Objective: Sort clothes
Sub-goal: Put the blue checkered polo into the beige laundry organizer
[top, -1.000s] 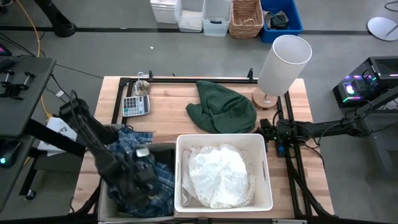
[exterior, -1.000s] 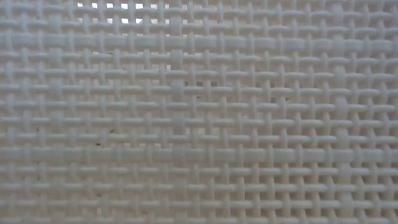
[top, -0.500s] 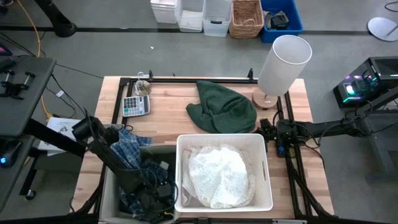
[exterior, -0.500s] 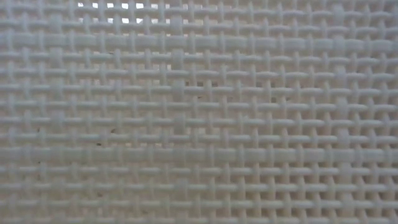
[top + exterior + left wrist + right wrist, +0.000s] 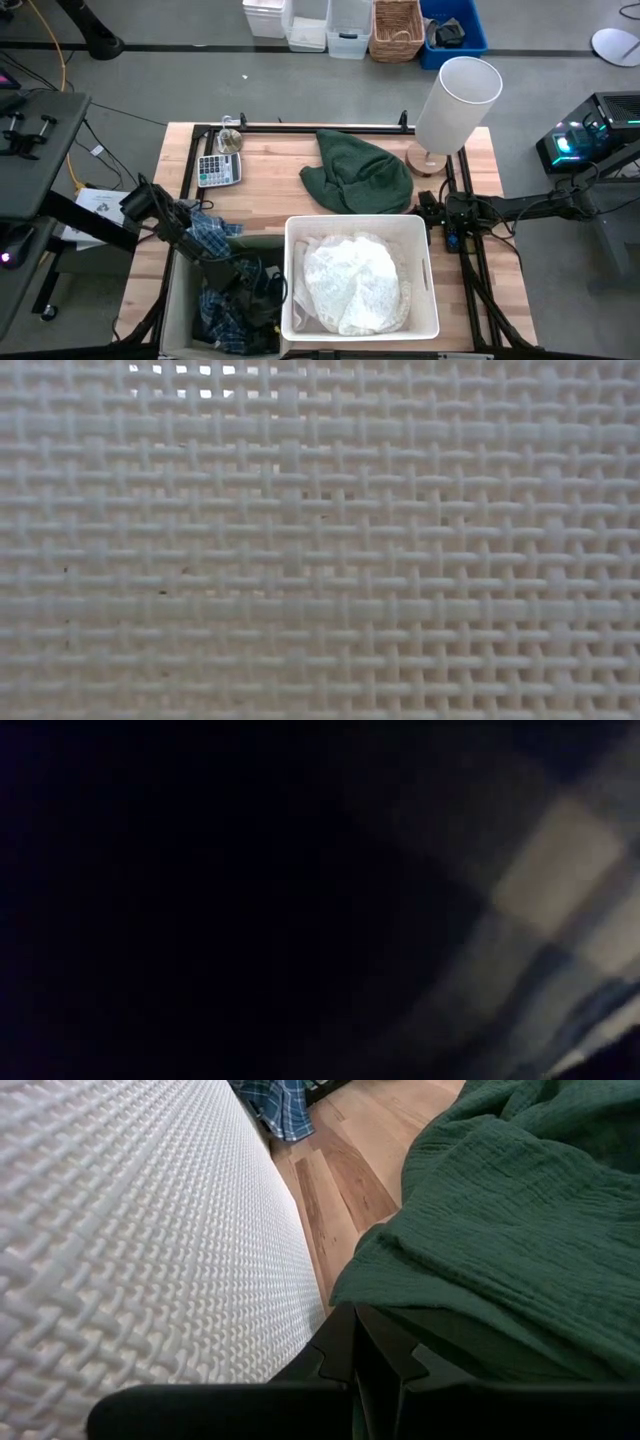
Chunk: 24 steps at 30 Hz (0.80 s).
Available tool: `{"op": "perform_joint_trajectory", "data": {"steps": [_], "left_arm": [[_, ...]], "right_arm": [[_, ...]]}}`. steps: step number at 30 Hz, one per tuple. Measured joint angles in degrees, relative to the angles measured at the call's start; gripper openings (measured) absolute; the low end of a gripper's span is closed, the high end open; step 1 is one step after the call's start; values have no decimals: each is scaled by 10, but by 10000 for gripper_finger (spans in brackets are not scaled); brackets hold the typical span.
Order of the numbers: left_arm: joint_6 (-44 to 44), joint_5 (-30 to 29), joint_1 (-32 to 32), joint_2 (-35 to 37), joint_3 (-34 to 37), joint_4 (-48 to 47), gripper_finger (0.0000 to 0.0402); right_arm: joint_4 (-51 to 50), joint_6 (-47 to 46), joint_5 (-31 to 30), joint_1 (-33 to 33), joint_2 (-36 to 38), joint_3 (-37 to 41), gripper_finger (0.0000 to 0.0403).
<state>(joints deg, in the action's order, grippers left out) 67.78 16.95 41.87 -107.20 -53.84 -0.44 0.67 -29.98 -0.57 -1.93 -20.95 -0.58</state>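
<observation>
The blue-white plaid shirt point(image 5: 222, 312) lies mostly inside the beige bin point(image 5: 178, 300) at the table's near left, and one end point(image 5: 205, 228) hangs over the bin's far rim. My left gripper point(image 5: 262, 300) is down in that bin among the cloth, next to the white bin's wall. White garments point(image 5: 352, 282) fill the white bin point(image 5: 430, 262). The dark green garment point(image 5: 355, 172) lies bunched on the table behind the white bin. My right gripper point(image 5: 366, 1342) is shut at the table's right side, its tips at the green garment's edge point(image 5: 400, 1285). My right gripper points level from the table's right toward the dark green garment's near right edge point(image 5: 380, 1280). I cannot tell whether its shut tips touch the cloth.
The white bin's woven wall point(image 5: 320, 540) fills the low view. A calculator point(image 5: 217, 170) and a small glass piece point(image 5: 228, 138) lie at the far left. A lamp with a white shade point(image 5: 455, 100) stands at the far right. Black rails point(image 5: 300, 127) frame the table.
My left arm has swung toward the white bin and gone down into the beige bin. The plaid shirt has gone in with it: its bulk now lies deeper in the bin, while one end stays hanging over the far rim.
</observation>
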Motion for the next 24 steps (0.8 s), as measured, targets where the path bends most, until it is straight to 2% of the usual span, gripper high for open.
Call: {"op": "perform_joint_trajectory", "data": {"steps": [5,9,17,24], "left_arm": [[-63,54,-22,31,5,-32,185],[-120,54,-35,93,8,-115,185],[-193,-23,-20,250,10,-313,185],[-193,-57,-1,355,9,-332,185]], "right_arm": [[0,0,0,0,0,0,0],[0,0,0,0,0,0,0],[0,0,-1,0,0,0,0],[0,0,-1,0,0,0,0]]}}
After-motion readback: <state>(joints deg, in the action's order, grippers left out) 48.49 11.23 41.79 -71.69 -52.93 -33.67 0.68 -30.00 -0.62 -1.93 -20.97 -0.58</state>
